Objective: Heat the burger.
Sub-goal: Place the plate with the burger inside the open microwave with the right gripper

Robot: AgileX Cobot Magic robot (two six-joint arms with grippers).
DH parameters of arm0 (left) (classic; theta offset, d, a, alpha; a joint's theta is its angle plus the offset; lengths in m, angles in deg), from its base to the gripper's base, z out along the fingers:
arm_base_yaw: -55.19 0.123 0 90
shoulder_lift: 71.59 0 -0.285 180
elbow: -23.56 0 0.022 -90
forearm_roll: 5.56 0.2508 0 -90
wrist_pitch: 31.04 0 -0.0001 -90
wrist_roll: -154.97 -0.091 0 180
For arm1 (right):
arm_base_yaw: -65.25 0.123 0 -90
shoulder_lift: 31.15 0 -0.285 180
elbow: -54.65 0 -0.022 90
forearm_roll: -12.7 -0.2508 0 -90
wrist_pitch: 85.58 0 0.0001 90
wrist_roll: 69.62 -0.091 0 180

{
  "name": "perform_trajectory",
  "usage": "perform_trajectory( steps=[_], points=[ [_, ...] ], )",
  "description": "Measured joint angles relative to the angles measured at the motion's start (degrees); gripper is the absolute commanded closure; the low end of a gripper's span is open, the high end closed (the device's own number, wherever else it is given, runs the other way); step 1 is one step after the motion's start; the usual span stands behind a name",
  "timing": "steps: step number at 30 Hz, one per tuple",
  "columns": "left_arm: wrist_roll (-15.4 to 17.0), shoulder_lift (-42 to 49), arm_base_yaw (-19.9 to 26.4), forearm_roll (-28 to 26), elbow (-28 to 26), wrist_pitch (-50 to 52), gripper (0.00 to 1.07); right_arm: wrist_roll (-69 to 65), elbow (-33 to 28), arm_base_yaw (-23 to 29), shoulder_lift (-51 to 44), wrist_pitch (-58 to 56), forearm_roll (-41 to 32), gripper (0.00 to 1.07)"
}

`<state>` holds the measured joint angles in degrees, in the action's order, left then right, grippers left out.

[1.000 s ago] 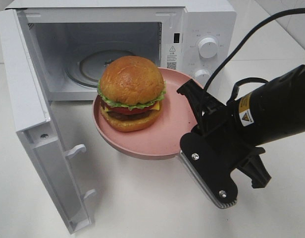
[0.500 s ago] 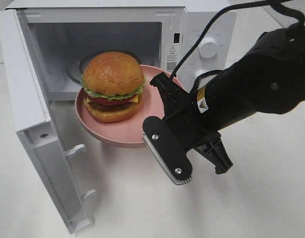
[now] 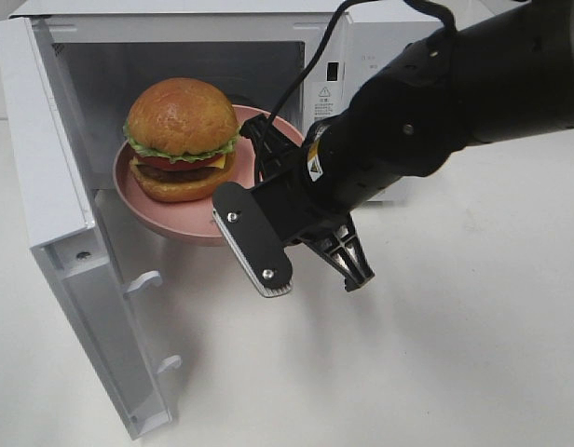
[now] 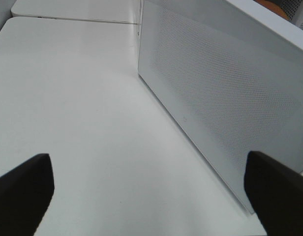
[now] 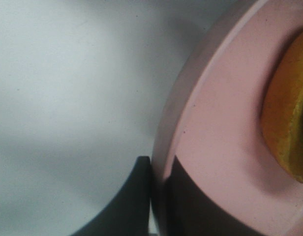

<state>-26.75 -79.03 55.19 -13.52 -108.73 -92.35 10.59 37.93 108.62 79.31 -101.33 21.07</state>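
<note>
Burger (image 3: 182, 140) sits upright, slightly left of centre on a round pink plate (image 3: 175, 222); the plate is off the table (image 3: 455, 326), carried at the mouth of the open microwave (image 3: 91, 93), its far edge just over the threshold. Judgement: the plate serves as the carrier, so the soft stack need not be squeezed; it is kept roughly level so the tall burger does not slide or topple. Door (image 3: 54, 186) is swung fully out to the left, leaving the opening free for entry from the front right. Plate not yet set down inside; the cavity floor is mostly hidden behind the burger. Right gripper (image 5: 156, 169): clamped hard on the plate's near rim, one dark finger (image 5: 134, 196) under the rim and the other on its inner face, jaws nearly together with only the thin edge between them; it does not touch the burger. Left gripper (image 4: 149, 191): jaws spread wide, nothing between them, hanging over bare table just beside the outer mesh face of the door, well clear of the carry.
</note>
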Motion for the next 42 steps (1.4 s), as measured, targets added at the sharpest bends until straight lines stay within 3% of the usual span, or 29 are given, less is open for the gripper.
perform_trajectory(
  steps=[33,42],
  points=[
    [0.0,0.0,0.0,0.0,0.0,0.0,0.09,-22.1,28.2,0.0,19.1,-10.8,7.9,1.07],
    [0.0,0.0,0.0,0.0,0.0,0.0,0.09,-22.7,34.3,-1.1,23.1,-12.4,8.0,1.07]
  ],
)
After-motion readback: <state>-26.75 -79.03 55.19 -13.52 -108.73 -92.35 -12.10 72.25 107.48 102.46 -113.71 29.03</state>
